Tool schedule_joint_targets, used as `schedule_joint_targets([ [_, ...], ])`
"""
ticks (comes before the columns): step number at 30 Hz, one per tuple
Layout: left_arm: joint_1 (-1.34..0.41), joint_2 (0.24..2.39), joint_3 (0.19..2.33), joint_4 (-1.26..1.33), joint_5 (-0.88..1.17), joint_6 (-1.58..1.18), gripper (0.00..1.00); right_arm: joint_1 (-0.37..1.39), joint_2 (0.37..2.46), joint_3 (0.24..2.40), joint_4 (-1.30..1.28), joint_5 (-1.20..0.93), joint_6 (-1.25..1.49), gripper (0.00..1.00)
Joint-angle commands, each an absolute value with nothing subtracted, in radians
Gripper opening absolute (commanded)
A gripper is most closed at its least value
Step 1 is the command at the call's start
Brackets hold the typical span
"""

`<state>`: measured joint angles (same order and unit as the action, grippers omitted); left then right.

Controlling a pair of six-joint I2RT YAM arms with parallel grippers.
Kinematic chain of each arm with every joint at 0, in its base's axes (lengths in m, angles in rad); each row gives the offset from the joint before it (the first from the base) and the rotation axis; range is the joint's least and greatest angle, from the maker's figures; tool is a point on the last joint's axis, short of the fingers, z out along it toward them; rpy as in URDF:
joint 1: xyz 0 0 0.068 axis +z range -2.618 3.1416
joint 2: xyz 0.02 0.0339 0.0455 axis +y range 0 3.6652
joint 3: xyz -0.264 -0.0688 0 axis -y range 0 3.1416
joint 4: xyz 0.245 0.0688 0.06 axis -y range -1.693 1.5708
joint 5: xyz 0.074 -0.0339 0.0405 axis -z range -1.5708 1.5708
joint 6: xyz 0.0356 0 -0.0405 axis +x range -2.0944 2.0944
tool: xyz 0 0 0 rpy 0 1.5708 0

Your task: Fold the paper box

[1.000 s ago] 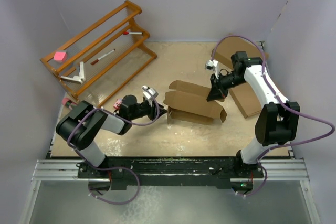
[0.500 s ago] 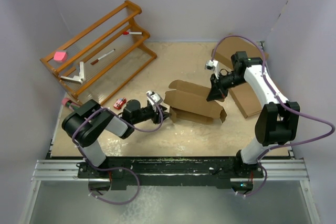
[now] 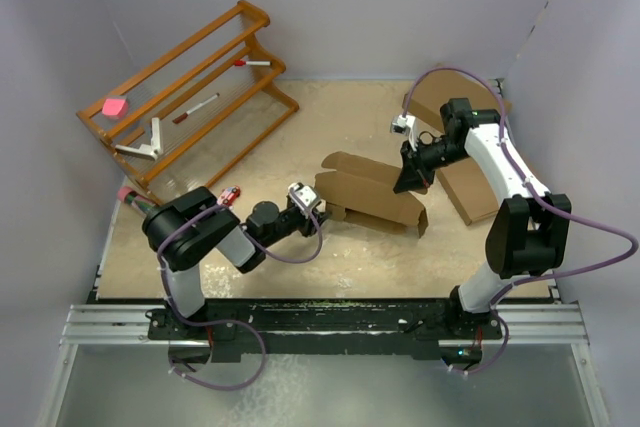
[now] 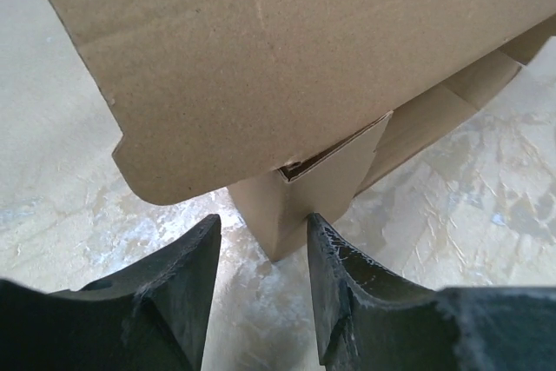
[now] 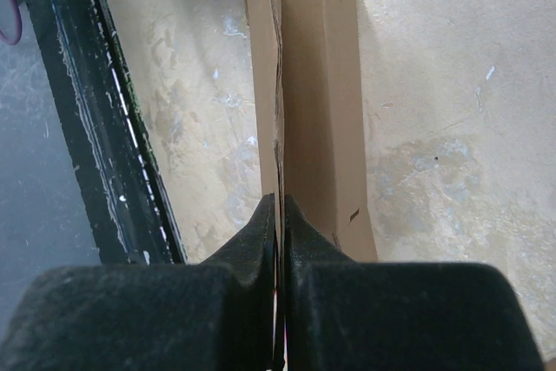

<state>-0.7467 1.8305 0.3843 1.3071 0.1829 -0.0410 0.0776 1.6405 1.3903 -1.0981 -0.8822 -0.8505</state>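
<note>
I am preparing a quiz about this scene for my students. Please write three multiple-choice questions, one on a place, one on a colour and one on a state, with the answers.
1. Where does the wooden rack stand?
A. back left of the table
B. back right
C. beside the arm bases

2. What colour is the small block on the rack?
A. blue
B. pink
C. green

3. How are the right fingers?
A. wide open
B. shut on nothing
C. shut on the paper box

Answers: 1 A, the top view shows it at the back left. 2 B, it is plainly pink. 3 C, the right wrist view shows cardboard pinched between them.
</note>
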Motion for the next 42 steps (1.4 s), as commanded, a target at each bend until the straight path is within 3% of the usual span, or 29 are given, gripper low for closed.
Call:
schedule_joint_targets([
  [1,-0.774,1.868,0.415,1.466,0.074,0.000,0.49,0.080,1.626,1.399,-1.126,-0.909,-0.879,0.00],
  [9,-0.797,1.915,0.438,1.500,0.002,0.004,0.49,0.080,1.628,1.395,-1.136,-0.910,-0.892,0.00],
  [20,-0.798,1.932,0.462,1.512,-0.011,0.030,0.65,0.079,1.648,1.426,-1.184,-0.954,-0.907,0.00],
  [42,-0.748,2.027,0.475,1.650,0.052,-0.067,0.66,0.077,1.725,1.489,-1.268,-1.013,-0.915,0.00],
])
